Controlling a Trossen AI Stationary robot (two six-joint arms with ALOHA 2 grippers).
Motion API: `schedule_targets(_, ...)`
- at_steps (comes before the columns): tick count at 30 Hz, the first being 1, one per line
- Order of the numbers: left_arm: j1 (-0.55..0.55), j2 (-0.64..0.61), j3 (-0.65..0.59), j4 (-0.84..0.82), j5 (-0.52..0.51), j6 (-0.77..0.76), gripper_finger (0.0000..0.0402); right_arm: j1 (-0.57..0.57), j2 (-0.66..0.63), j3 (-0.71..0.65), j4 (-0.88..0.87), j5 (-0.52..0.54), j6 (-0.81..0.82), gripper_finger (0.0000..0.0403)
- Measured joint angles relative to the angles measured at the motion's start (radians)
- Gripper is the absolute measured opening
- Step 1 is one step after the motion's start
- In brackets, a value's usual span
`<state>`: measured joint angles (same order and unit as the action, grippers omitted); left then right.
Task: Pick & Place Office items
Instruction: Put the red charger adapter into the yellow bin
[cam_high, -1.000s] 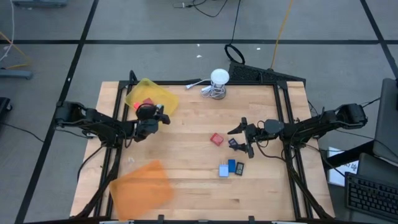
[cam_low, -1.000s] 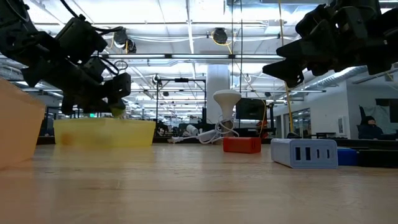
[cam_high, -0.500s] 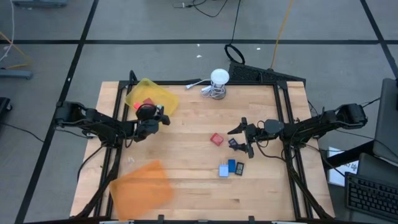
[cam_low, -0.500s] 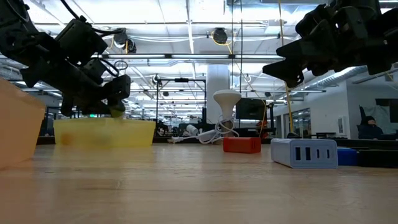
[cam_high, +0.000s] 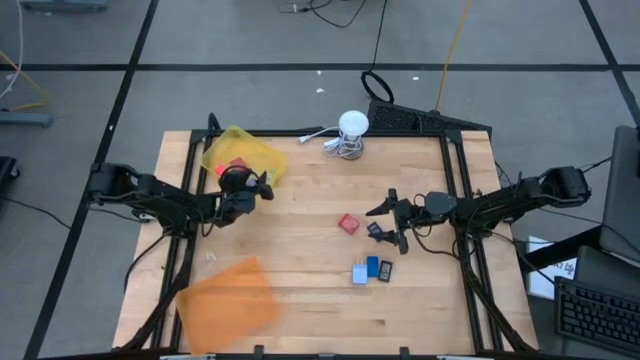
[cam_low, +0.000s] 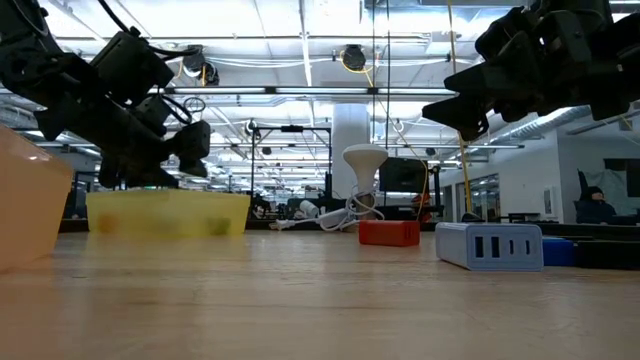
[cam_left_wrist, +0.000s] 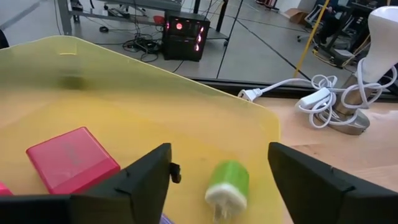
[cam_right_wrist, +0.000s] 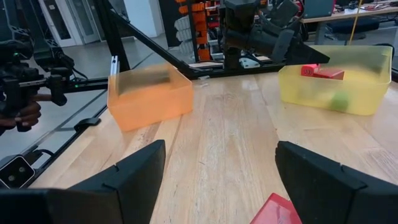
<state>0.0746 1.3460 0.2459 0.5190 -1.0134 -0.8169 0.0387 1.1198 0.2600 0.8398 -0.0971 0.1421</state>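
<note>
Yellow tray (cam_left_wrist: 186, 112): left tool (cam_left_wrist: 217, 186) opened, green piece (cam_left_wrist: 225, 183) dropped.

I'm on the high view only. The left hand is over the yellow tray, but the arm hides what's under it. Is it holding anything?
Observer: No. In the left wrist view the left hand is open, and a small green and white piece sits between the fingers, touching neither. It is inside the yellow tray, beside a red block.
Operator: Is the hand dipped into the tray or above it?
Observer: Above it. The low view shows it hanging just over the tray's rim.
Operator: And the right hand, is it carrying something?
Observer: No. The right wrist view shows the right hand open with nothing between its fingers.
</note>
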Motion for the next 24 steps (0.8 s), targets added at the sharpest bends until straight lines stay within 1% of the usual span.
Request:
schedule_targets(3, 0.001, 0.000, 0.000, 0.000, 0.011, 0.000, 0.0290, 0.000, 0.000, 0.000, 0.000, 0.000, 0.000, 0.0290)
schedule_targets(7, 0.001, 0.000, 0.000, 0.000, 0.011, 0.001, 0.0300, 0.000, 0.000, 0.000, 0.000, 0.000, 0.000, 0.0290)
schedule_targets(12, 0.001, 0.000, 0.000, 0.001, 0.014, 0.001, 0.0303, 0.000, 0.000, 0.000, 0.000, 0.000, -0.001, 0.0290)
schedule_targets(17, 0.001, 0.000, 0.000, 0.002, 0.014, 0.001, 0.0296, 0.000, 0.000, 0.000, 0.000, 0.000, -0.001, 0.0290)
schedule_targets(19, 0.001, 0.000, 0.000, 0.002, 0.013, 0.001, 0.0293, 0.001, 0.000, 0.000, -0.007, 0.037, 0.001, 0.0290)
schedule_targets(21, 0.001, 0.000, 0.000, 0.002, 0.013, 0.001, 0.0290, 0.013, 0.001, 0.001, -0.030, 0.114, 0.007, 0.0290)
schedule_targets(24, 0.001, 0.000, 0.000, 0.006, 0.013, 0.001, 0.0290, 0.048, 0.013, 0.039, -0.150, 0.198, 0.000, 0.0290)
